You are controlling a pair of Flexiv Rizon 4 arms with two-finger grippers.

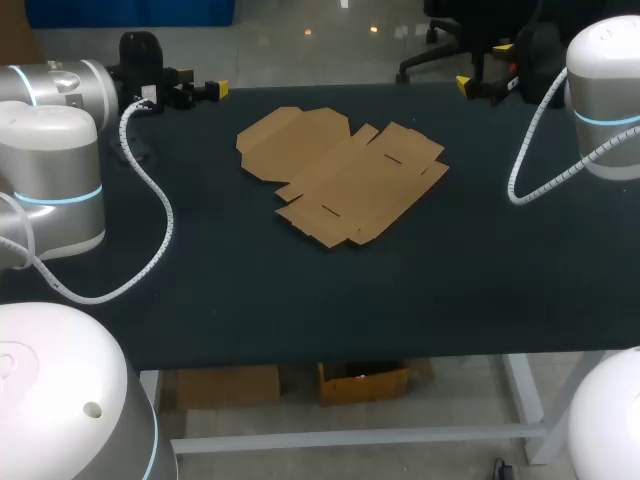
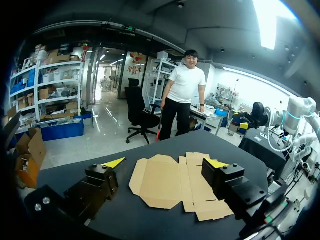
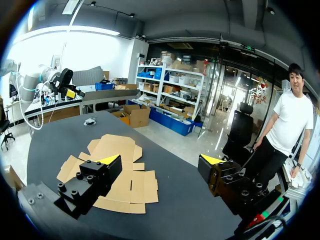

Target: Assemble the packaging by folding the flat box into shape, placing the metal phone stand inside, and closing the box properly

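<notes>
A flat, unfolded brown cardboard box [image 1: 340, 175] lies on the dark table, a little behind its middle. My left gripper [image 1: 210, 92] hovers at the back left edge, open, well clear of the cardboard. My right gripper [image 1: 485, 68] sits at the back right edge, also open and empty. In the left wrist view the flat box [image 2: 170, 185] lies ahead of the open left gripper [image 2: 166, 163]. In the right wrist view the same cardboard [image 3: 135, 187] lies ahead of the open right gripper [image 3: 160, 159]. The metal phone stand shows in the right wrist view, on the table beyond the cardboard.
A white coiled cable [image 1: 150, 210] from my left arm hangs over the table's left part, and another [image 1: 530, 170] loops down at the right. The table's front edge [image 1: 350, 355] runs well in front of the cardboard.
</notes>
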